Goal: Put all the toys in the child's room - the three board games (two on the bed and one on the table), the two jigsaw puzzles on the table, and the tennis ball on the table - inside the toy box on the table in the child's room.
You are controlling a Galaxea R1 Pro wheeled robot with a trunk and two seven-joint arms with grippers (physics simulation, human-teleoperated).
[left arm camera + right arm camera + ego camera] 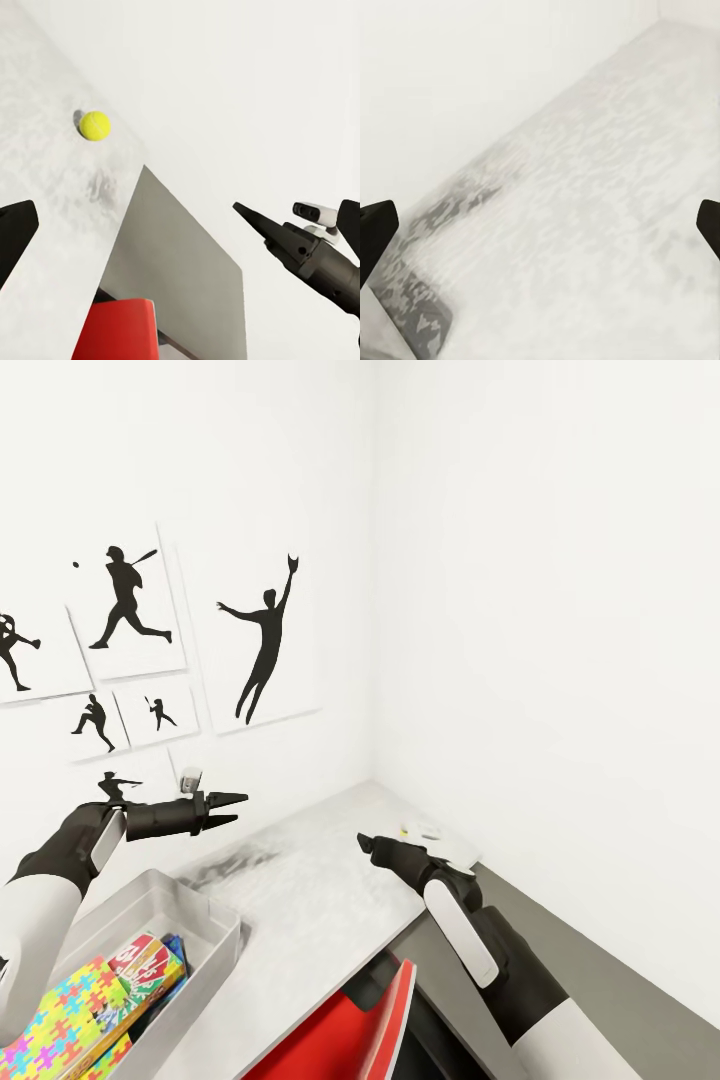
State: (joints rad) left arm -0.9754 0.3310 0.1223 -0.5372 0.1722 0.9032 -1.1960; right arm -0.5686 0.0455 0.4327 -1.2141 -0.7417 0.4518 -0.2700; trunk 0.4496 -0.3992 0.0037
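Two claws hang over the long white-topped table, and both are released with nothing between the fingers. Your left gripper hovers above the table near the wall, its dark fingers spread and pointing toward the room's corner. Your right gripper sits low over the table's front edge, pointing back toward the left one. In the right wrist view its two fingertips stand wide apart at the frame's edges, over bare tabletop.

The small yellow-green tennis ball rests on the tabletop close to the wall. From the left wrist camera it lies ahead of the left claw and well apart from it, not between the fingers.

The shallow light-grey toy box stands on the table below your left arm. Inside it you can see a bright multicoloured jigsaw puzzle and a red-and-yellow printed board game beside it.
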